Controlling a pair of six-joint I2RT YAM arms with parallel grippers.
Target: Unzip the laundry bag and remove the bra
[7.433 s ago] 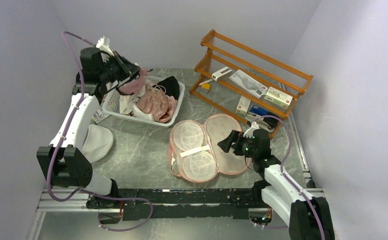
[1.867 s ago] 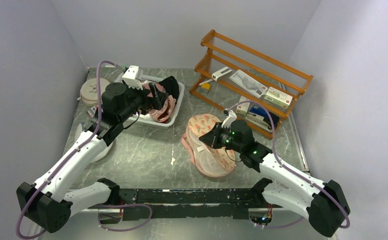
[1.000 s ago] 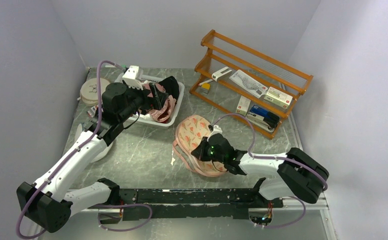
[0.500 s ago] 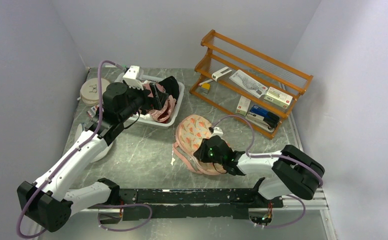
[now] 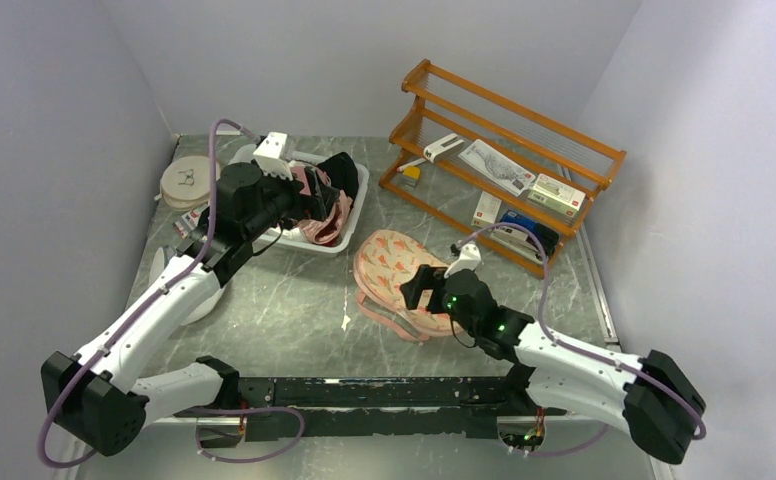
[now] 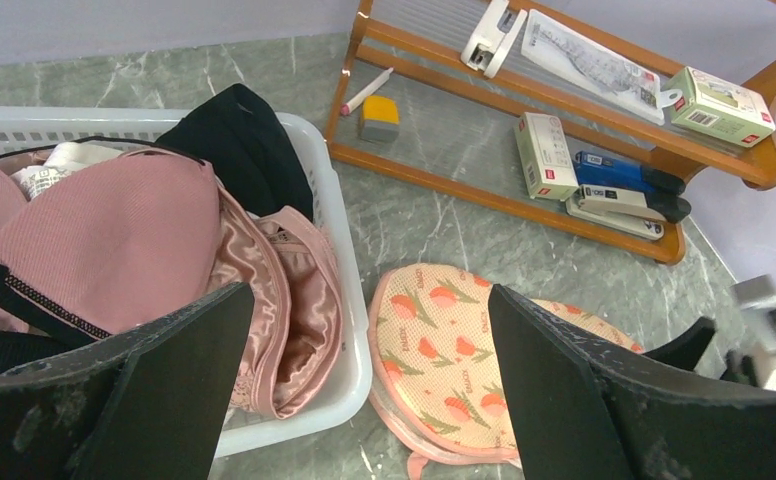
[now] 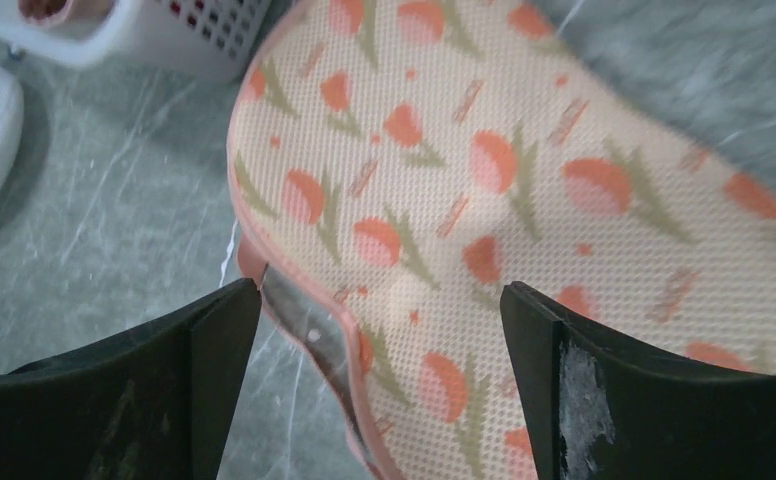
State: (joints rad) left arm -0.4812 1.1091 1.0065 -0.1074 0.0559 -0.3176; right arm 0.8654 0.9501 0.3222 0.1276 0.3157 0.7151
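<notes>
Padding makes the peach tulip-print peanut-shaped laundry bag [image 5: 396, 272] soft and floppy; I'd pinch its pink edging [image 5: 396, 322]. It lies closed on the table [image 5: 294, 300] under the spread right gripper [image 7: 379, 288]. Dusty pink black-strapped bra [image 6: 114, 240]: white basket [image 6: 334, 230], under spread left gripper [image 6: 364, 290].

a wooden rack [image 5: 524, 110] holding small boxes [image 6: 545, 155] stands right of a white basket [image 5: 357, 205].
</notes>
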